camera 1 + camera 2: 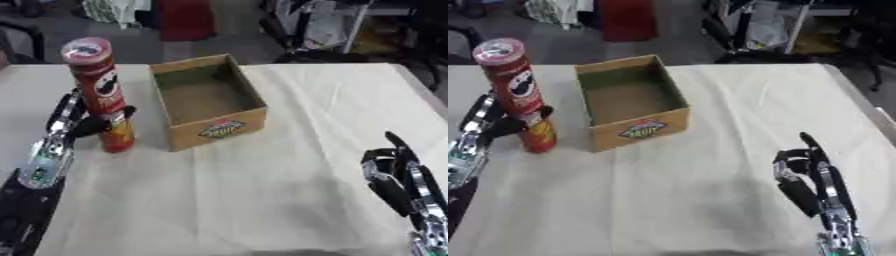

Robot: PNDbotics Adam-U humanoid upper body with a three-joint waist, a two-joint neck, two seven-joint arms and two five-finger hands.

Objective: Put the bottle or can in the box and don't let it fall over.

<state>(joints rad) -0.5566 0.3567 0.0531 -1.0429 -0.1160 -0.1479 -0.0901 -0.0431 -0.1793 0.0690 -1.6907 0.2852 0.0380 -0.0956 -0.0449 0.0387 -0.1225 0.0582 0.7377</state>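
At the left of the frame we are gripping the can with our left hand, fingers curled around it, but the box is holding nothing yet.

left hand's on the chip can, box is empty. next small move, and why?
Probably lift the can straight up, keeping it vertical. The left hand already has its fingers round the lower part, the can stands upright on the cloth left of the box, and the box wall must be cleared before moving right.

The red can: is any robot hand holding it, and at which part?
Yes. The left robot hand grips the red can at its lower half. The right robot hand holds nothing.
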